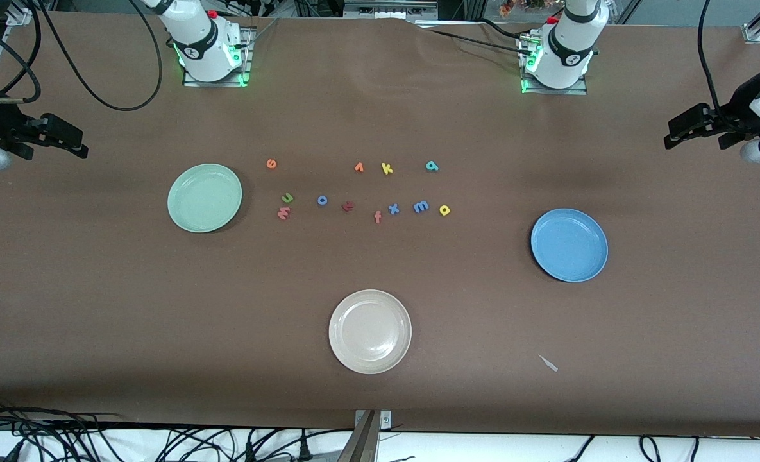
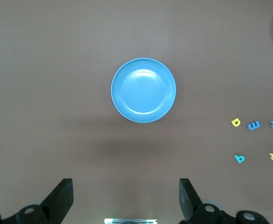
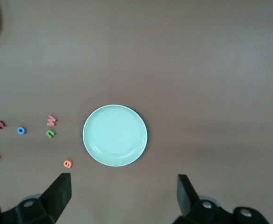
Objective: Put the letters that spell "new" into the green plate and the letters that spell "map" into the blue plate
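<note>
Beige-white plate [image 1: 370, 331] is sitting nearest the front camera on the brown surface [image 1: 161, 308]. Blue plate [image 1: 569, 244] is lying farther back toward the left arm's end, green plate [image 1: 204, 197] toward the right arm's end; nothing is sitting in either.

Letters are lying between those 2 plates:
- salmon w [image 1: 283, 213] near green n [image 1: 287, 198], just beside the green plate
- blue m [image 1: 421, 206] beside yellow a [image 1: 444, 210]
- orange e [image 1: 271, 163] and teal p [image 1: 431, 166] lying farthest back

Left gripper [image 2: 126, 198] is hanging over the surface by the blue plate, fingers spread, holding nothing. Right gripper [image 3: 124, 195] is hanging by the green plate, fingers spread, holding nothing.
</note>
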`<state>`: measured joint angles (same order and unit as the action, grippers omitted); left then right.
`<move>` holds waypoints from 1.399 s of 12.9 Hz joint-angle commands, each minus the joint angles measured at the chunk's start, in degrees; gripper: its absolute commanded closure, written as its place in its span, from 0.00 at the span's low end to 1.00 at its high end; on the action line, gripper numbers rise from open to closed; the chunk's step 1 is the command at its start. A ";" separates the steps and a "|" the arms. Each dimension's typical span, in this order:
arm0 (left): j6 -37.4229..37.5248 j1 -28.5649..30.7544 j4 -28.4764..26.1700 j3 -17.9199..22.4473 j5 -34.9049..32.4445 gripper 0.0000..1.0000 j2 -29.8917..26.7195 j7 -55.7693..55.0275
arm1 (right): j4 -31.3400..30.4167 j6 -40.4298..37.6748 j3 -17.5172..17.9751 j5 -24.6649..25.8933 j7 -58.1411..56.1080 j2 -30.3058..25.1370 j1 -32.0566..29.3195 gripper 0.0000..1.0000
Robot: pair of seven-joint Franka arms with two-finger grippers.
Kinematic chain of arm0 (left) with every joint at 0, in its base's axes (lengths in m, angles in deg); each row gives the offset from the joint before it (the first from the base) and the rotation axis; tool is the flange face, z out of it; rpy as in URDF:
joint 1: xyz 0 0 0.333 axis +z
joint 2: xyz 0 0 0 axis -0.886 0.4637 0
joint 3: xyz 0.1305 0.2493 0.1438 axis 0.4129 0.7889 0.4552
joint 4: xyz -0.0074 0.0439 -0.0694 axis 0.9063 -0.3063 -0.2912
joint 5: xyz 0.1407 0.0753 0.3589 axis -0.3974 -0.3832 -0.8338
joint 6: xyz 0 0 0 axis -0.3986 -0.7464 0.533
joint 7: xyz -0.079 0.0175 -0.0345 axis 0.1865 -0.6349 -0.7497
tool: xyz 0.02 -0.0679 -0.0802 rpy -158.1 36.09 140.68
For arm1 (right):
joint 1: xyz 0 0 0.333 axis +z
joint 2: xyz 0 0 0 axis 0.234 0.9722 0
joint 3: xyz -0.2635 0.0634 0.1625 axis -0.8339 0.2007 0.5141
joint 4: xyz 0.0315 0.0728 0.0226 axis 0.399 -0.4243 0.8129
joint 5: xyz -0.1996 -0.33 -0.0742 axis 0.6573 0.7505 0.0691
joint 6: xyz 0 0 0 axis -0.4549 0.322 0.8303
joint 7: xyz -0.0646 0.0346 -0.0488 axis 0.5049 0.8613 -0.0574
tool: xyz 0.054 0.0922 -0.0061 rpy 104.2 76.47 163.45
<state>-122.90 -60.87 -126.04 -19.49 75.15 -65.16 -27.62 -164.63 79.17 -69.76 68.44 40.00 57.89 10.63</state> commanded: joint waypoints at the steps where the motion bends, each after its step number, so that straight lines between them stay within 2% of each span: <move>1: -0.38 0.34 1.00 -0.04 -0.11 0.00 0.65 1.16 | -0.83 0.09 0.65 0.48 -0.21 -1.20 -0.79 0.00; 18: -0.99 0.69 1.61 -0.30 -1.86 0.00 2.05 0.64 | -0.83 0.00 0.65 0.39 -0.12 -1.20 -0.79 0.00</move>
<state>-123.83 -60.67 -126.00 -19.25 74.95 -63.80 -27.63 -164.63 79.16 -69.75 68.44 40.01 57.89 10.63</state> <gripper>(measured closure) 0.000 0.000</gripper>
